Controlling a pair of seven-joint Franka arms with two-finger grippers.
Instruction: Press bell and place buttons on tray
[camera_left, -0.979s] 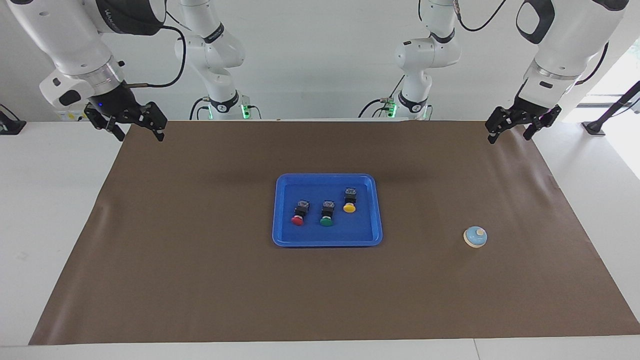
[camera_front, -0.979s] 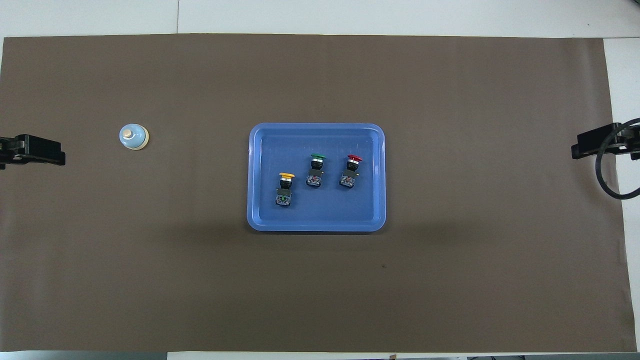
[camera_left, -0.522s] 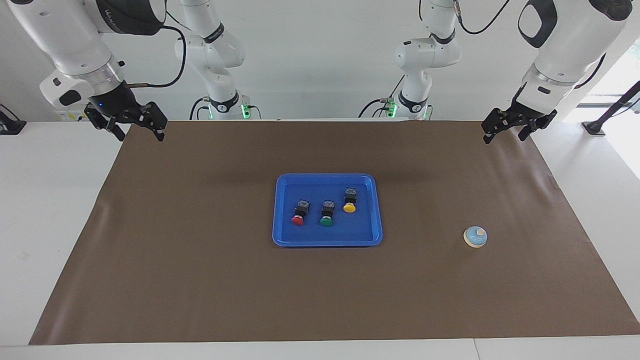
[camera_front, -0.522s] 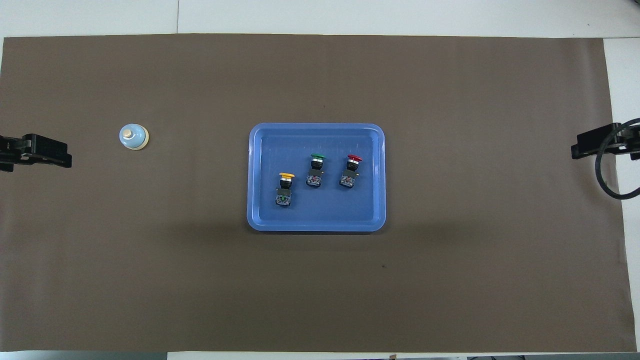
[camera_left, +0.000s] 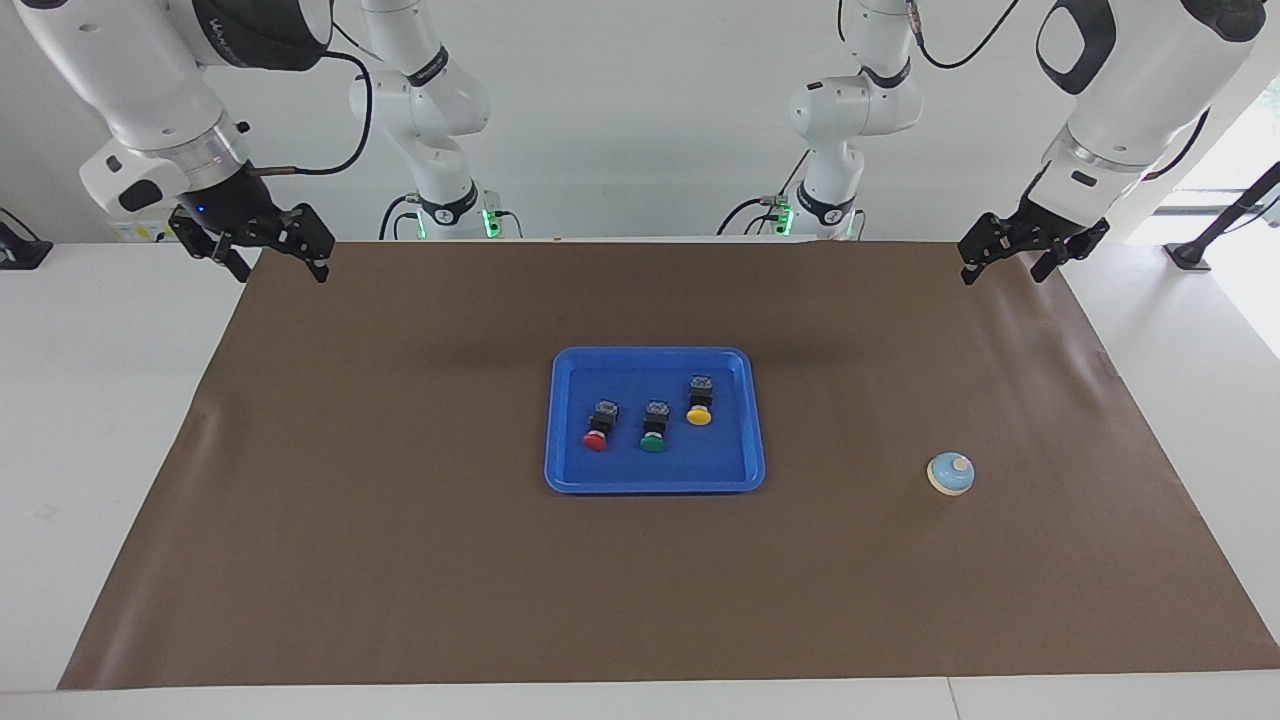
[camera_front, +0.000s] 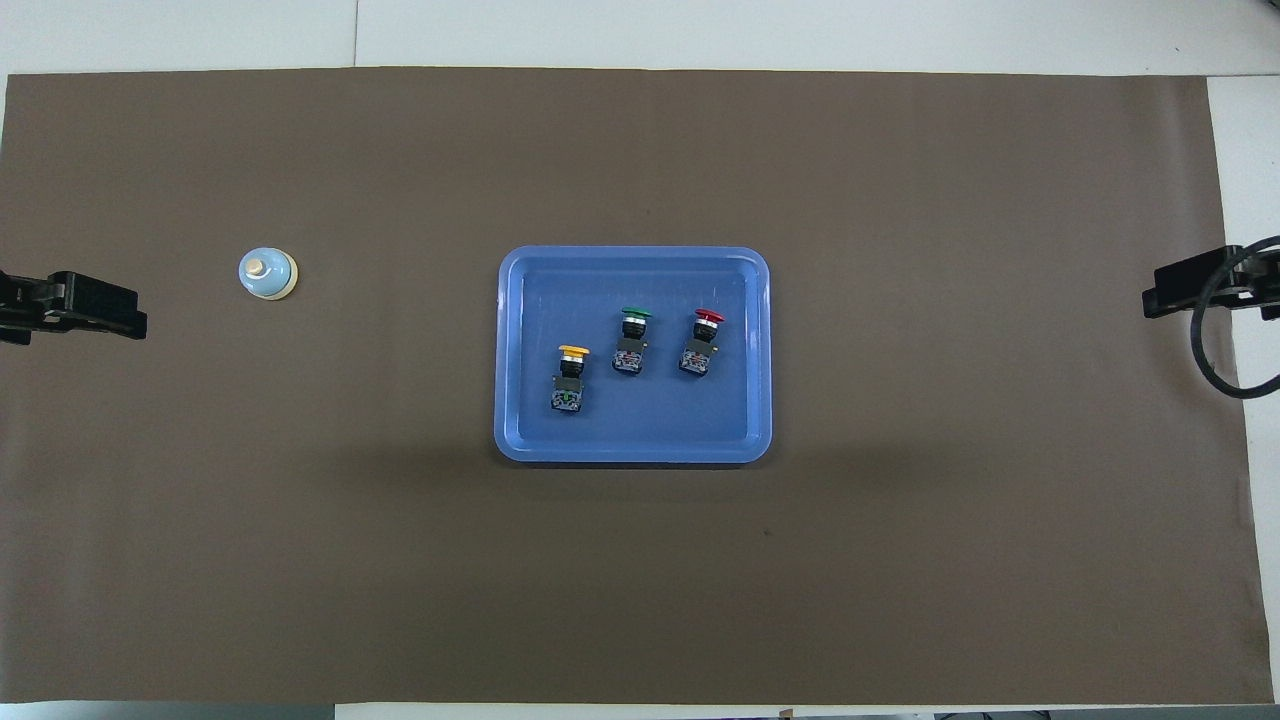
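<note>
Overhead view: three black-bodied buttons (camera_front: 629, 355) (yellow, green, red caps) lie in bright blue plastic tray (camera_front: 634, 455); light-blue dome bell (camera_front: 267, 273) toward left arm's end. Left gripper (camera_left: 1010, 262), right gripper (camera_left: 270, 257) spread open, empty, over mat's short edges. Risk: off-centre press skids bell.

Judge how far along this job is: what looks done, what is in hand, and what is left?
Done: the yellow button, green button and red button all lie in the tray. In hand: nothing; the left claw hangs open over the mat's edge at its own end, and the right claw waits open over the edge at its end. Whether the bell, alone on the mat, has been pressed cannot be told.
</note>
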